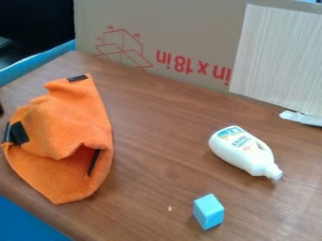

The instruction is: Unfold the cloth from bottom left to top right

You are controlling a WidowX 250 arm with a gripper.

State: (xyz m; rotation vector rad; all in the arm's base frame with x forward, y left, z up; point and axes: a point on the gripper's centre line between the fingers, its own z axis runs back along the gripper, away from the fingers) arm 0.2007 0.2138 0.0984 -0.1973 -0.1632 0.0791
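While the orange cloth (69, 122) is lying rumpled and partly folded on the left of the table (148, 160), I am judging that the unfolding is only beginning. I am not able to tell how far open my gripper is, or whether it is holding anything. For a clean pull, I am aiming to pinch just the upper layer (53, 136) by its near left edge, beside the dark patch (20, 133), because the lower layer (56, 183) is lying close beneath and could be coming along with a deep bite. I am planning to be lifting first, until the layers are parting, then drawing low and slowly towards the far right, letting the folds open. I am keeping the white bottle (242, 149) and the blue block (208, 212) in mind, since both are resting on the right
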